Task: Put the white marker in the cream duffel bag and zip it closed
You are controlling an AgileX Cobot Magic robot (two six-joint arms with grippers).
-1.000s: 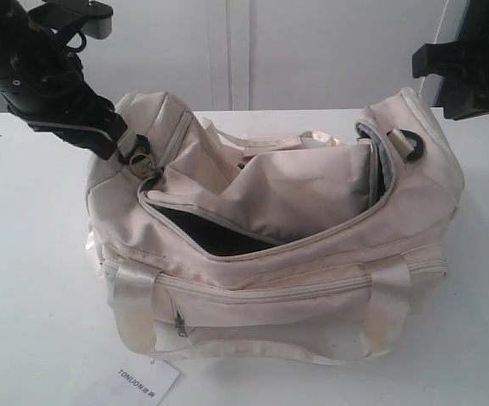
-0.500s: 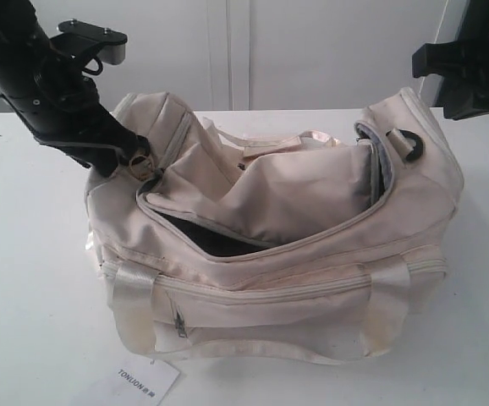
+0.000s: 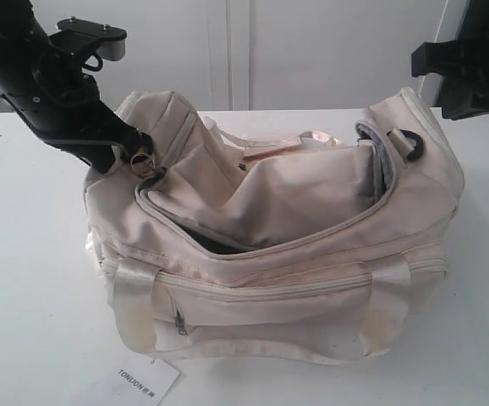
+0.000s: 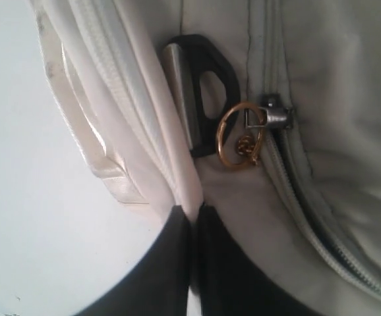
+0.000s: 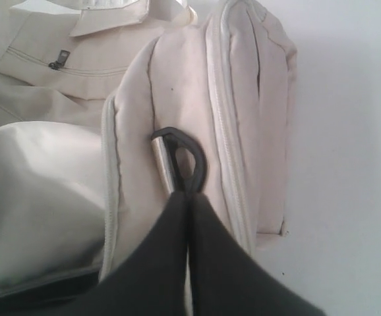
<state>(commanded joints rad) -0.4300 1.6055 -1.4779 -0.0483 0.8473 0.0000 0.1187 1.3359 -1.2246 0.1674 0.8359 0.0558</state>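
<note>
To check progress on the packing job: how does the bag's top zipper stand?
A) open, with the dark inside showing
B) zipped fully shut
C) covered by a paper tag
A: the top zipper of the bag gapes apart, with the dark inside showing behind its front edge.

The left arm slants downward, the left hand pinched shut; the right arm sits raised, the right hand closed too.

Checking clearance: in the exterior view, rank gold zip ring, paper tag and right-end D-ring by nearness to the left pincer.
1. Gold zip ring, beside the left pincer.
2. Paper tag, on the table, front.
3. Right-end D-ring, opposite end.
</note>
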